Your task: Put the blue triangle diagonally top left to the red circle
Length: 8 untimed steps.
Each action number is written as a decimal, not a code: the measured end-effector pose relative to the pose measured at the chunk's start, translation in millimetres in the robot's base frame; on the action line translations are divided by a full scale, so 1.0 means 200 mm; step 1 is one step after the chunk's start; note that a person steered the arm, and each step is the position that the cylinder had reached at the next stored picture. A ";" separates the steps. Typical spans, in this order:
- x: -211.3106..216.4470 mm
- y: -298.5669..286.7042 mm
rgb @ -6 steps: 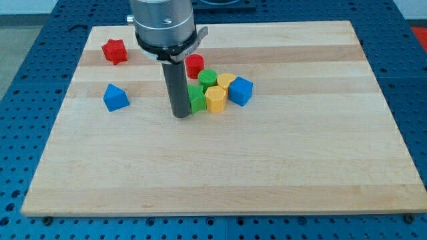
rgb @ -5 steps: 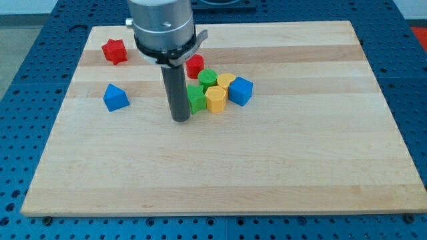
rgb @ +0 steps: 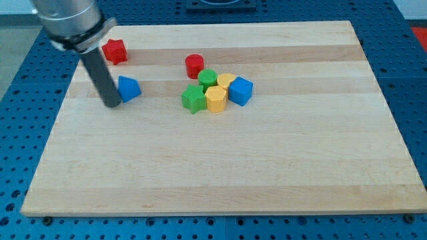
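Note:
The blue triangle lies on the wooden board at the view's left. My tip touches its left side, just below and to its left. The red circle stands further right and a little higher, at the top of a cluster of blocks. The rod's housing hides the board's top left corner.
A red star lies above the triangle. Below the red circle sit a green circle, a green star, two yellow blocks and a blue cube, packed together.
My tip has moved from beside the green star to the view's left, around to the blue triangle's left side. The triangle has shifted right and slightly up.

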State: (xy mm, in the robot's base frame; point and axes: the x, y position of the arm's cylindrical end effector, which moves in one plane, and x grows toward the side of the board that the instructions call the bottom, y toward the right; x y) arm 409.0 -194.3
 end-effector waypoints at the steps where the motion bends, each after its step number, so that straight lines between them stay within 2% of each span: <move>1: -0.11 0.05; 3: -0.18 0.08; 5: -0.36 0.36; 8: -0.40 0.40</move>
State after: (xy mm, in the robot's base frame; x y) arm 329.5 -113.4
